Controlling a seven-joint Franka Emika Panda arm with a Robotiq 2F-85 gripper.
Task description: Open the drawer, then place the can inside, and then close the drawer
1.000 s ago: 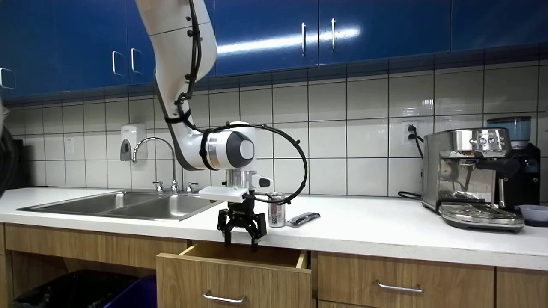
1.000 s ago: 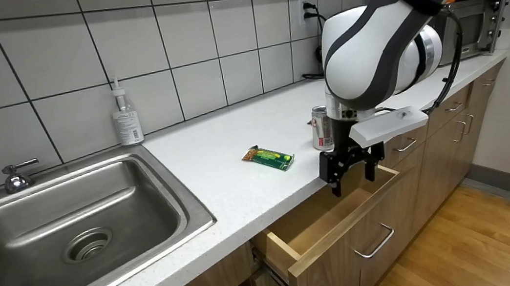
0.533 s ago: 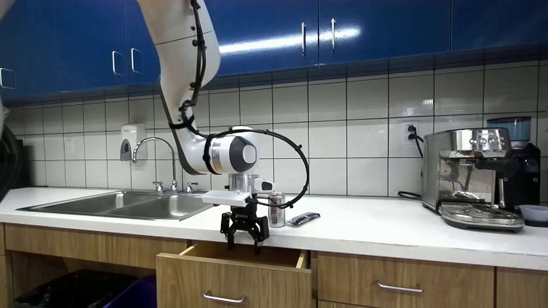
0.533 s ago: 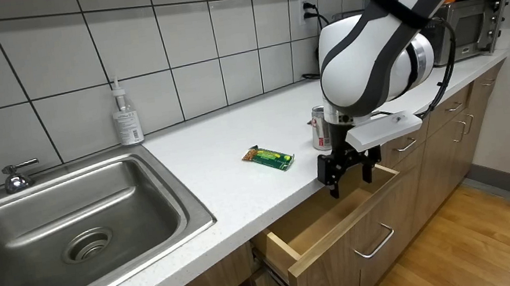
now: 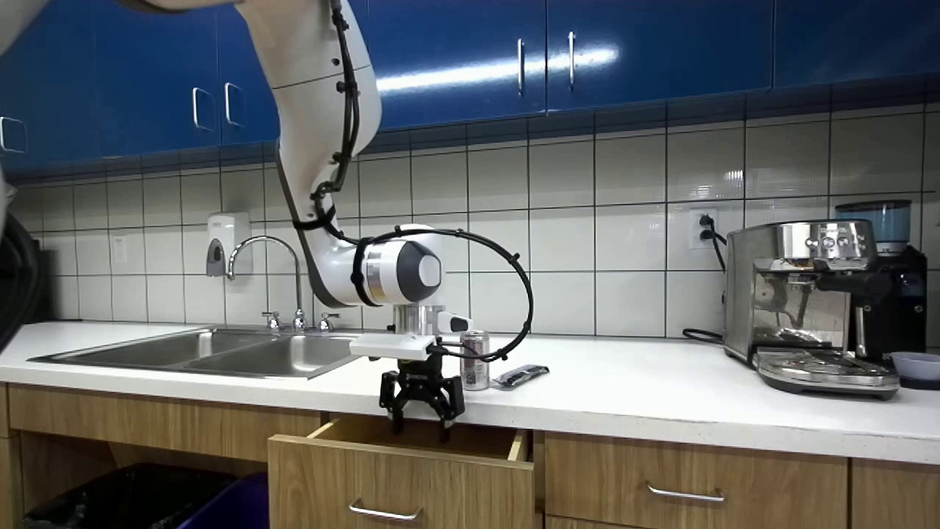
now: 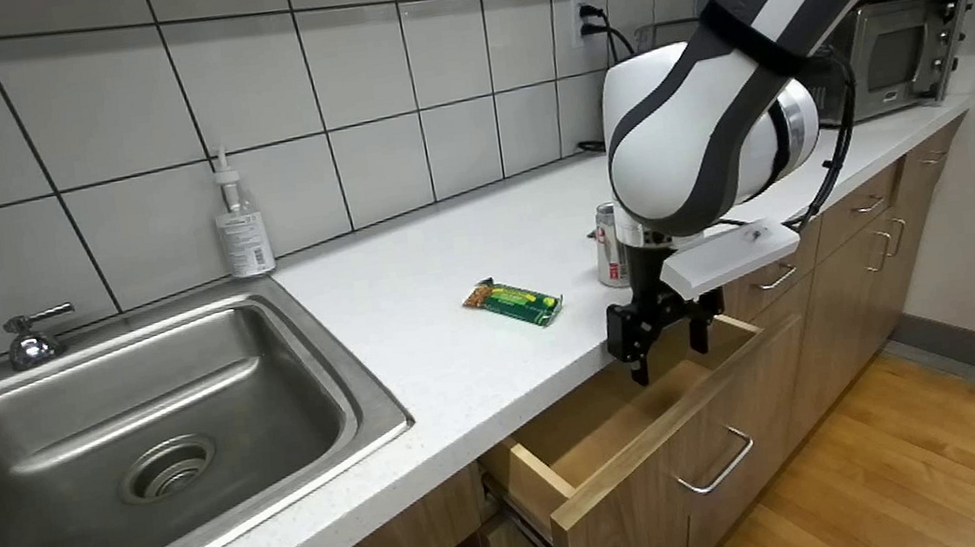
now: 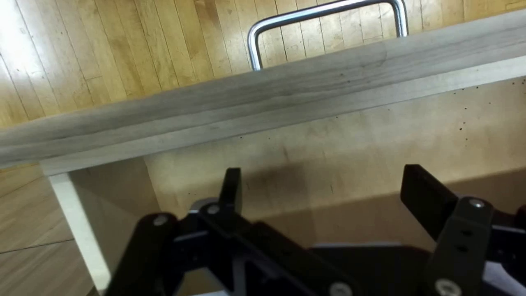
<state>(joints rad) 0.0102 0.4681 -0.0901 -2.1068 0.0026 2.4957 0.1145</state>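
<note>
The drawer [image 5: 400, 481] is pulled out from under the counter, and its wooden inside shows bare in the wrist view behind the drawer's rim [image 7: 263, 96]. Upright on the white counter stands the silver can [image 5: 476, 375], close to the counter's front edge; in an exterior view my arm partly covers the can [image 6: 608, 248]. My gripper [image 5: 421, 429] points down over the drawer's opening, in front of the counter edge and apart from the can. In the wrist view the black fingers [image 7: 232, 187] are spread wide, with nothing between them. How deep the fingertips reach into the drawer I cannot tell.
A green wrapped bar [image 6: 515, 301] lies on the counter between the sink [image 6: 340, 368] and the can. Beside the can is a dark packet [image 5: 521, 376]. A soap bottle [image 6: 244, 230] stands behind the sink, and an espresso machine [image 5: 800, 294] is farther along the counter.
My gripper has sunk a little and shifted slightly to the side over the drawer, its fingers staying apart. Drawer and can have kept their places.
</note>
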